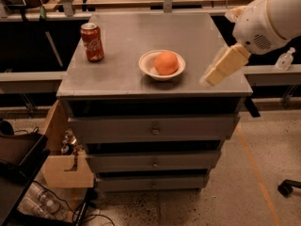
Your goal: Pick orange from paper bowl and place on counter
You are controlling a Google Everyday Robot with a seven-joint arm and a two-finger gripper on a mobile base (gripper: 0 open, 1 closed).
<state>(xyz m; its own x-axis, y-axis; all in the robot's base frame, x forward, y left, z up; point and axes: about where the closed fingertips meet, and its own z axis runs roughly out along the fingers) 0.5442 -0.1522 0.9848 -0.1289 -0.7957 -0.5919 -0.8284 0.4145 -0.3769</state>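
Now claw [210,78] hovers near orange [166,62].

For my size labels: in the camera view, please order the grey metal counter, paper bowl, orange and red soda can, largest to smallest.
1. Flat grey metal counter
2. Round off-white paper bowl
3. Red soda can and round orange fruit: can taller, orange wider, so unranked.
The gripper hovers at the counter's right front edge.

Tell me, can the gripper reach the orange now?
Probably yes: the gripper hovers over the counter, at its right edge; only the paper bowl rim lies between it and the orange.
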